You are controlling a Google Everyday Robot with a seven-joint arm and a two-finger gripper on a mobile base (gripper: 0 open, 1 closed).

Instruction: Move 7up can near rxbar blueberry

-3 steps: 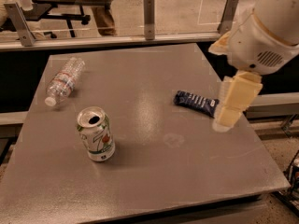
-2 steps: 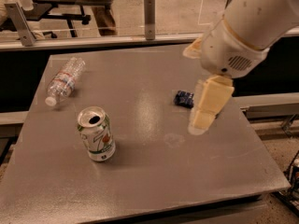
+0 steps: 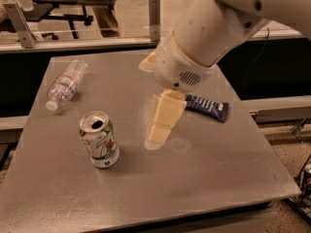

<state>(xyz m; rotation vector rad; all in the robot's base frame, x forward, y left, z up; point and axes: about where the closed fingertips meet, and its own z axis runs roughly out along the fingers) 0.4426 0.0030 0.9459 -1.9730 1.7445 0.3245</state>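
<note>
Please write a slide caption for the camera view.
Hand hovers over table between upright can and bar; bottle lies behind can.

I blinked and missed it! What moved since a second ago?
The gripper swung across the table from over the rxbar blueberry toward the 7up can. It is now between them and has taken hold of nothing. The can, the bar and the water bottle stayed put.

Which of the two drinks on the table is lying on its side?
The clear water bottle at the far left lies flat; the green-and-white can stands upright. The gripper hangs between the can and the blue bar.
</note>
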